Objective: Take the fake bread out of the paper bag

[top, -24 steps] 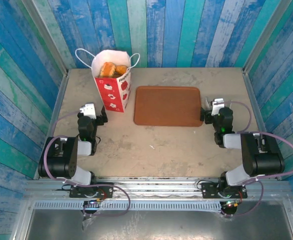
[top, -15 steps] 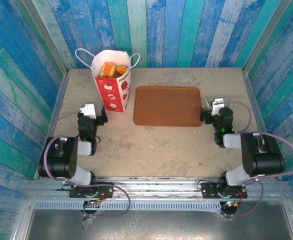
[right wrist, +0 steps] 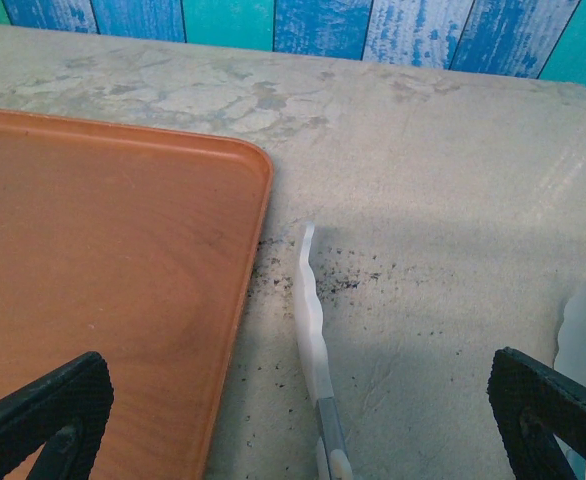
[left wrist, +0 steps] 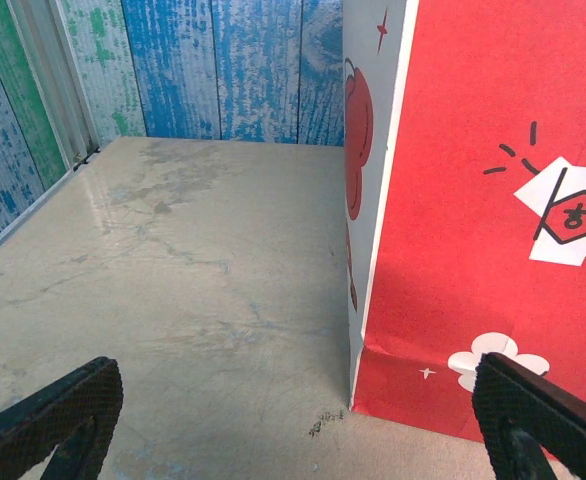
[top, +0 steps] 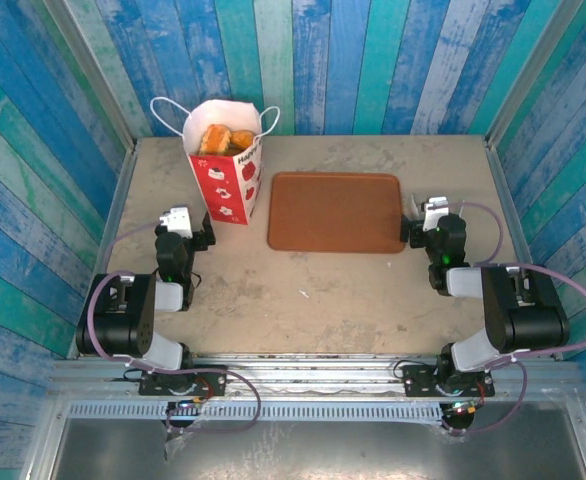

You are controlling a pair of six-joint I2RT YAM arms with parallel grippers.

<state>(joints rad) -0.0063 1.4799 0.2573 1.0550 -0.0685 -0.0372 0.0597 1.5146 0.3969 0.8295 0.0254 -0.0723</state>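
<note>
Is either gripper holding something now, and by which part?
Nothing is held. The left gripper is open near the paper bag; the right gripper is open at the tray's edge.

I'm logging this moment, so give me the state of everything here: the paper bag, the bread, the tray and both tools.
paper bag: upright, mouth open.
fake bread: inside the bag, showing at its mouth.
tray: flat on the table, no bread on it.
left tool: open, holding nothing, close to the bag's near side.
right tool: open, holding nothing, at the tray's right edge.
</note>
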